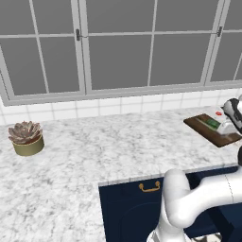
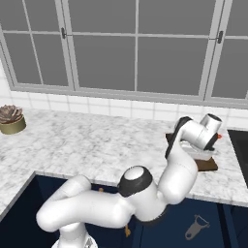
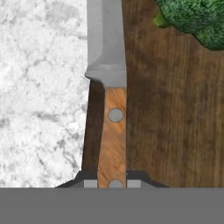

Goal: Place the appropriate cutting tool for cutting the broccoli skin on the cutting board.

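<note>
Where pincer point(image 3: 112, 183) grips: knife point(image 3: 111, 87) handle.

My arm point(image 2: 97, 206) is glossy white, built from fat rounded links with smooth bulging elbows. I see dark grey to black bands at the joints, one a wide collar around a domed cap. The wrist link carries a black strip along its side.
</note>
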